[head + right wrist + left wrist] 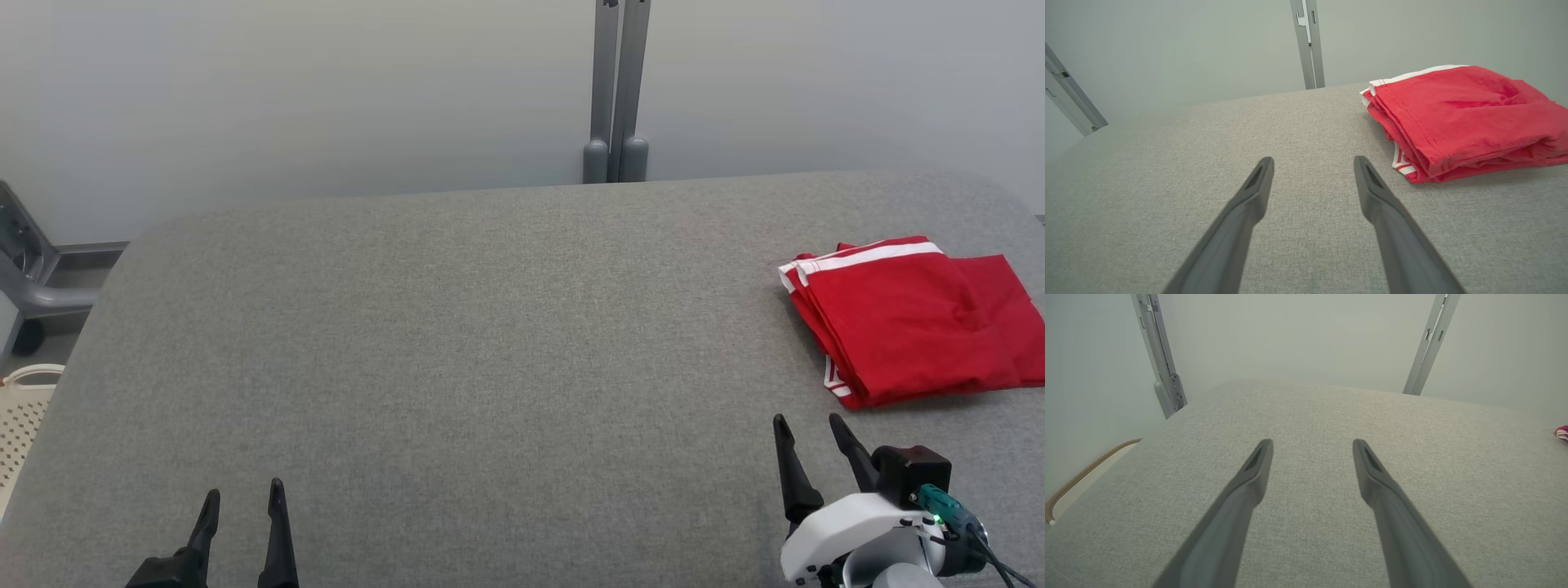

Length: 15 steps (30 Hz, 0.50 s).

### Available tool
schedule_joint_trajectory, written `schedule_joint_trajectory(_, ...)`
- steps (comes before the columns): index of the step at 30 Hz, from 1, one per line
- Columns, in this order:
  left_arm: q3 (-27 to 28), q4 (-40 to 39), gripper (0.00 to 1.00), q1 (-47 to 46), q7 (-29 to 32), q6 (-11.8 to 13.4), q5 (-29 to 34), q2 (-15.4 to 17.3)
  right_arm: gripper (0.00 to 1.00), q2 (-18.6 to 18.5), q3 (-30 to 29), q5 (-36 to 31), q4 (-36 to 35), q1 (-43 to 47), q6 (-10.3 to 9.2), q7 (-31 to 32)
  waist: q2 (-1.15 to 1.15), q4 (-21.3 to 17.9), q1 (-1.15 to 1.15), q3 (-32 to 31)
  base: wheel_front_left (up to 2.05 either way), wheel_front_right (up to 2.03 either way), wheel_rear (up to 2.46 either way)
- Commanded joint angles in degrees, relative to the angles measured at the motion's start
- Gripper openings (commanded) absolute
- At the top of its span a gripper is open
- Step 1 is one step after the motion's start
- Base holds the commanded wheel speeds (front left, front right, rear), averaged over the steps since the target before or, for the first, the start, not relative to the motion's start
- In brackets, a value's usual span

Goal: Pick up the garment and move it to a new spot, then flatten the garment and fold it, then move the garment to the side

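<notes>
Your right claw (807, 418) is standing with its fingers spread, gripping nothing, over the near right part of the counter (490, 327). Your left claw (245, 487) is likewise standing spread and empty at the near left. The garment (906, 327), red with white trim, is lying folded on the counter's right side, just beyond the right claw and apart from it.

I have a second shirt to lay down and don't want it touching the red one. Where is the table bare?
The grey table is bare from its left edge across the middle, between the far wall and the open left gripper. It is crowded only at the right: the folded red garment, with the open right gripper just short of it.
</notes>
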Motion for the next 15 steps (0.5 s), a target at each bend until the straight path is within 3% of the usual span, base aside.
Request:
schedule_joint_trajectory(1, 0.4, -0.1, 1.00, -0.5, -0.2, -0.4, 0.8, -0.2, 1.00, -0.1, 0.1, 0.7, 0.1, -0.3, -0.03, -0.3, 0.00, -0.2, 0.00, 0.2, 0.00, 0.00, 0.00)
schedule_joint_trajectory(15, 2.0, 0.5, 1.00, -1.6, -0.2, -2.2, 2.3, -1.8, 1.00, -0.1, 0.1, 1.6, 0.6, -0.7, -0.03, -0.4, 0.00, 0.6, 0.00, 0.6, 0.00, 0.00, 0.00)
